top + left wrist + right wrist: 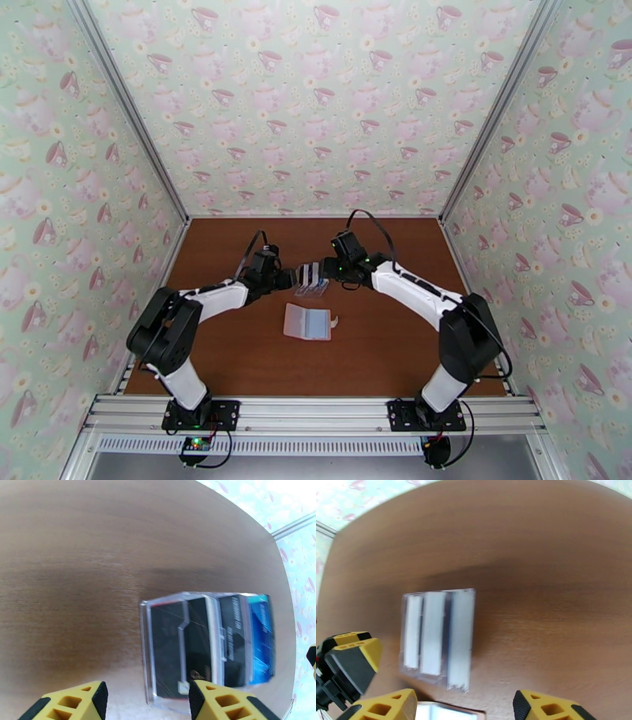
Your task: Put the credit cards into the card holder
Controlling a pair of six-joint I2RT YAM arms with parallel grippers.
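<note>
Lying beside left hand (146, 701), seemingly: cards (233, 638)

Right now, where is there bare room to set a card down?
Bare: brown wooden tabletop behind the clear slotted plastic rack, and in front of the open pink wallet. Crowded: left claw and right claw flank the rack.

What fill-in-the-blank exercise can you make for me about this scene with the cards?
The card holder lies ____ on the table.
The clear rack stands ____ the left gripper and the right gripper.
The credit cards stand in the ____.
Missing words: open; between; rack.
</note>
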